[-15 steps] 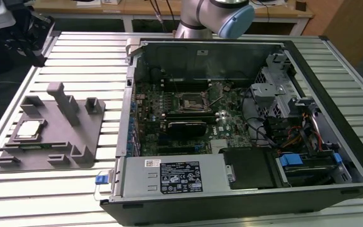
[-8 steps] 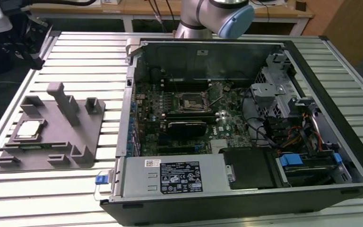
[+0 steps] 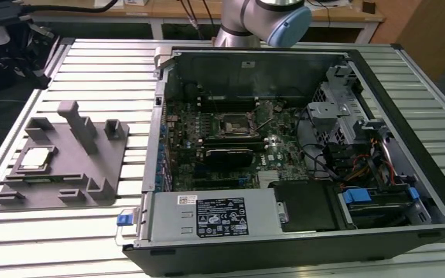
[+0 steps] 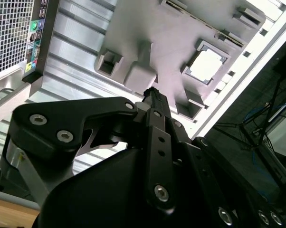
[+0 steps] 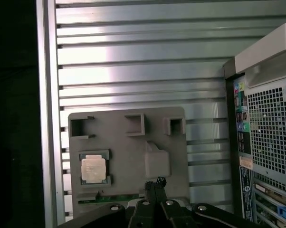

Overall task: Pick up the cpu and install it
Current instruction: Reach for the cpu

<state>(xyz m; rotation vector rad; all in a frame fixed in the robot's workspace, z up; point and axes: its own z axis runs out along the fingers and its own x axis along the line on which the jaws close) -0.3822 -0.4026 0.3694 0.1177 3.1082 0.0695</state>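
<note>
Pick approach: the gripper (image 5: 155,182), closed on nothing, hangs over the grey tray (image 5: 128,152) near the cpu (image 5: 94,169), which lies flat in its recess (well apart from the socket (image 3: 236,123)); a clean grasp probably requires opening, centring squarely over the chip and keeping it level

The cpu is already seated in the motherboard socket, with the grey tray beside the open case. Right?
No. In the exterior view the cpu lies in the grey tray, not the socket; the tray is beside the open case.
</note>
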